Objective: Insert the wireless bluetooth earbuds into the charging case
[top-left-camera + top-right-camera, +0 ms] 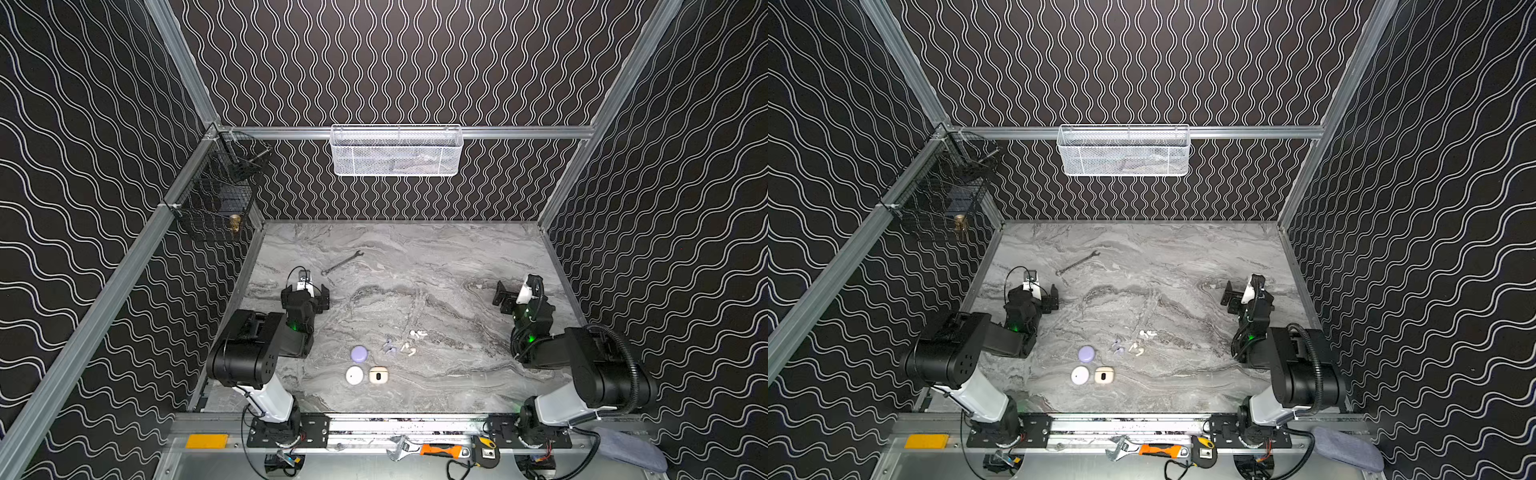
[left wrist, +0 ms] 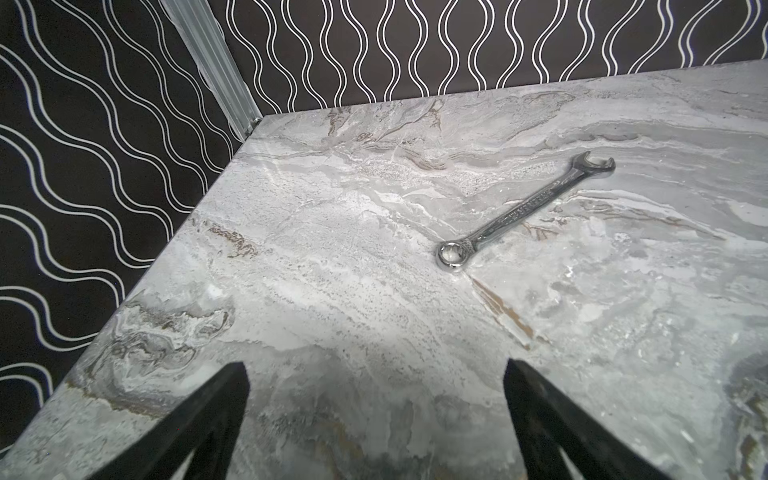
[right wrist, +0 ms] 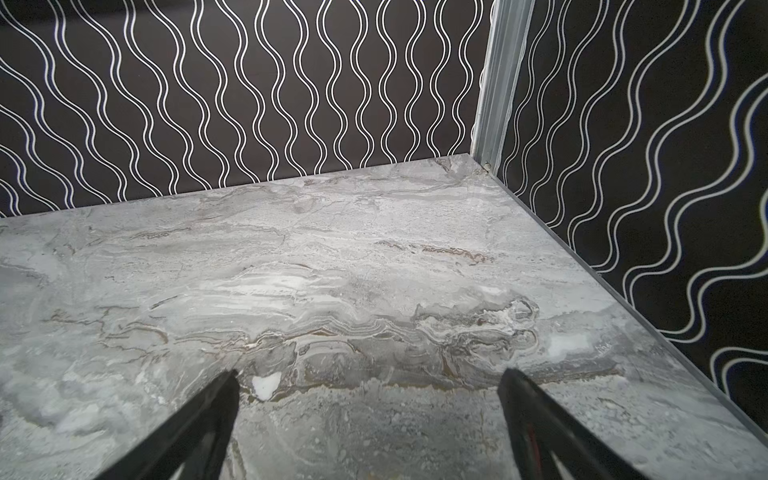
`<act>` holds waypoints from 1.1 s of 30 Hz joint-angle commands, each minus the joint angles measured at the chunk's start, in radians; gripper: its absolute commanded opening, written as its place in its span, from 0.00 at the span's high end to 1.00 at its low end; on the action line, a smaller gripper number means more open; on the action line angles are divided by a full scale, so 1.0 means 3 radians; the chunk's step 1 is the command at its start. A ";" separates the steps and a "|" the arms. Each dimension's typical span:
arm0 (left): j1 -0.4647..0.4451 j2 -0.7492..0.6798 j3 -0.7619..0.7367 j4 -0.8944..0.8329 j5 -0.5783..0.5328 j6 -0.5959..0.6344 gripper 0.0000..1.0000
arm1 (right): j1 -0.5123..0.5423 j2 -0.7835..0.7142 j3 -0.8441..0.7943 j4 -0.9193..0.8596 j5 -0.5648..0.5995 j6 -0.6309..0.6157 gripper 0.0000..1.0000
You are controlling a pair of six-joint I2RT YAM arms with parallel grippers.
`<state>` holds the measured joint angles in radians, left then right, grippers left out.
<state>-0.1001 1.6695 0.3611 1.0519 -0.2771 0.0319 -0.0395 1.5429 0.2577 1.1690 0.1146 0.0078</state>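
The earbuds (image 1: 408,350) lay loose on the marble table (image 1: 457,257), lower centre in both top views, white and lilac ones clustered together, none seated in a case. Just left of them sat the lilac case (image 1: 359,354). Below it the white round case (image 1: 354,375) and the cream case (image 1: 378,375) stood side by side; I could not tell whether any lid was up. My left gripper (image 2: 374,374) hung wide and empty at middle left, near the wrench (image 1: 341,262). My right gripper (image 3: 370,378) hung equally wide and empty at middle right. I judged the task not yet started: the next move called for a reach down to the cluster and a fine pinch on one tiny bud.
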 commanded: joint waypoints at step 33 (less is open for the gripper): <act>-0.0004 -0.0011 -0.0021 0.0067 0.0002 0.0053 0.01 | 0.0010 -0.0032 -0.0024 0.0149 0.0011 -0.0023 0.00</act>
<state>-0.1005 1.6695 0.3588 1.0512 -0.2771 0.0322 -0.0395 1.5425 0.2569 1.1694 0.1143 0.0082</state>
